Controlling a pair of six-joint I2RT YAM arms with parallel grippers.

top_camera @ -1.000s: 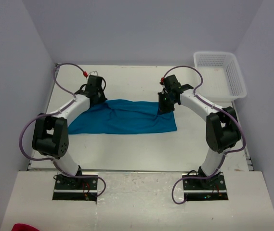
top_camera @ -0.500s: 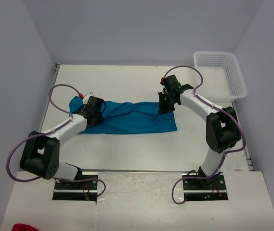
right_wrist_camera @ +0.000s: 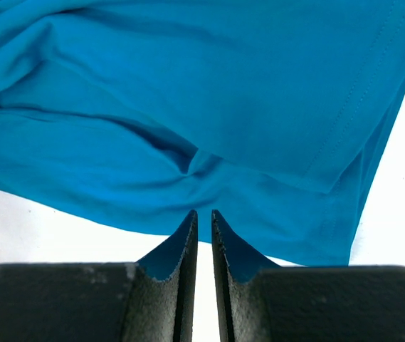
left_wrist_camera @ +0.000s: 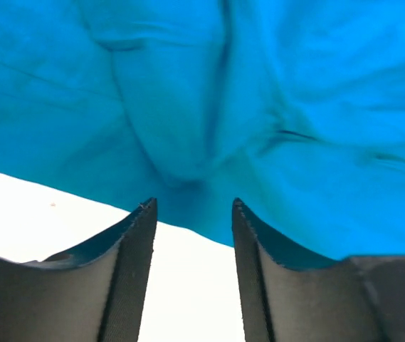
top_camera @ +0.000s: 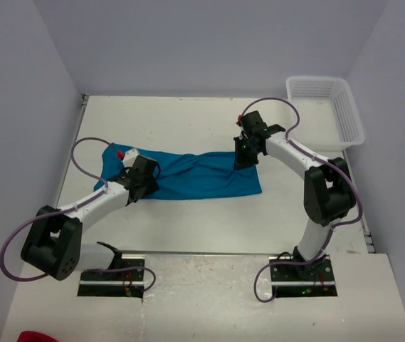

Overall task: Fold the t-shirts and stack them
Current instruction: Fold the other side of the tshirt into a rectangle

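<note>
One teal-blue t-shirt [top_camera: 195, 174] lies folded into a long wrinkled band across the middle of the white table. My left gripper [top_camera: 145, 187] is low at the band's near left edge. In the left wrist view its jaws [left_wrist_camera: 191, 206] stand open, with bare table between them and the t-shirt [left_wrist_camera: 259, 107] just ahead. My right gripper [top_camera: 242, 159] sits at the band's far right corner. In the right wrist view its jaws [right_wrist_camera: 203, 214] are closed to a thin slit at the edge of the t-shirt [right_wrist_camera: 209, 92], and creases run toward the tips.
A white mesh basket [top_camera: 351, 117] stands at the far right corner of the table. Grey walls close in the left, right and back sides. A small red item [top_camera: 33, 336] lies on the near shelf at bottom left.
My left gripper has swung from the shirt's far left edge toward me to its near edge, and the left end of the shirt has changed shape. The right arm has not moved.
</note>
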